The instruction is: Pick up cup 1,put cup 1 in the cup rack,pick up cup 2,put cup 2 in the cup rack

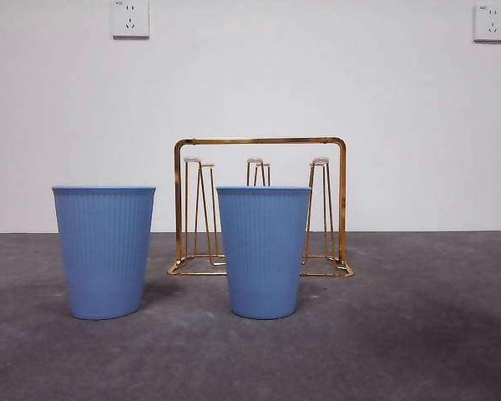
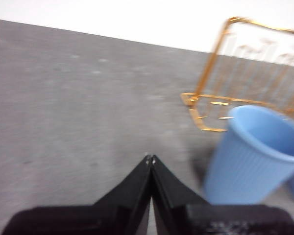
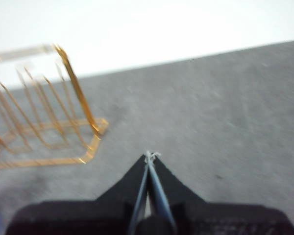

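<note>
Two blue ribbed cups stand upright on the grey table in the front view: one at the left (image 1: 104, 251) and one in the middle (image 1: 263, 251). The gold wire cup rack (image 1: 261, 209) stands behind them, empty, with thin upright pegs. My left gripper (image 2: 150, 158) is shut and empty above the table, with a blue cup (image 2: 255, 156) and the rack (image 2: 245, 73) off to its side. My right gripper (image 3: 150, 155) is shut and empty, with the rack (image 3: 44, 117) to its side. Neither arm shows in the front view.
A white wall with two power sockets (image 1: 130, 18) (image 1: 491, 22) stands behind the table. Bare grey tabletop (image 1: 426, 317) lies to the right of the cups and in front of them.
</note>
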Action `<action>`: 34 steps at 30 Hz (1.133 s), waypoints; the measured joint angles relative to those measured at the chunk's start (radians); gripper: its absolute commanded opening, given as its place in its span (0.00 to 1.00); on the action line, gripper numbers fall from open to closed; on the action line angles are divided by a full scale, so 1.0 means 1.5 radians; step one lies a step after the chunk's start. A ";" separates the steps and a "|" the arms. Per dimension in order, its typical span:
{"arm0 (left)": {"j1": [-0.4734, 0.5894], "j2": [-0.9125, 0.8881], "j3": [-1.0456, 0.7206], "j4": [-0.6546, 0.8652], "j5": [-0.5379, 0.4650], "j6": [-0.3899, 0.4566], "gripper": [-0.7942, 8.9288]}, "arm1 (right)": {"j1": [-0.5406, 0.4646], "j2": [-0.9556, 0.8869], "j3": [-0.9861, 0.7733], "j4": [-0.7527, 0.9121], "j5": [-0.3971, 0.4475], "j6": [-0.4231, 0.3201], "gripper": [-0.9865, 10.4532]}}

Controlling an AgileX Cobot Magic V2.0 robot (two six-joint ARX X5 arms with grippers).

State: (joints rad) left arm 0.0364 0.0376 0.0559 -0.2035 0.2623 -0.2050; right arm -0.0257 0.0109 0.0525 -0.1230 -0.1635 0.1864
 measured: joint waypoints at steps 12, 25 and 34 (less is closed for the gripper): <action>0.000 0.100 0.231 -0.081 0.134 -0.056 0.08 | 0.000 0.132 0.264 -0.139 -0.081 0.072 0.08; -0.004 0.305 0.485 -0.355 0.269 0.016 0.08 | 0.000 0.393 0.608 -0.510 -0.230 -0.081 0.08; -0.035 0.400 0.611 -0.518 0.281 0.116 0.08 | 0.002 0.517 0.747 -0.717 -0.246 -0.199 0.08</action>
State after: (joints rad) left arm -0.0154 0.6369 0.9718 -0.9798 0.6830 -0.0311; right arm -0.0235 0.7856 1.1732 -1.1984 -0.5323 -0.1120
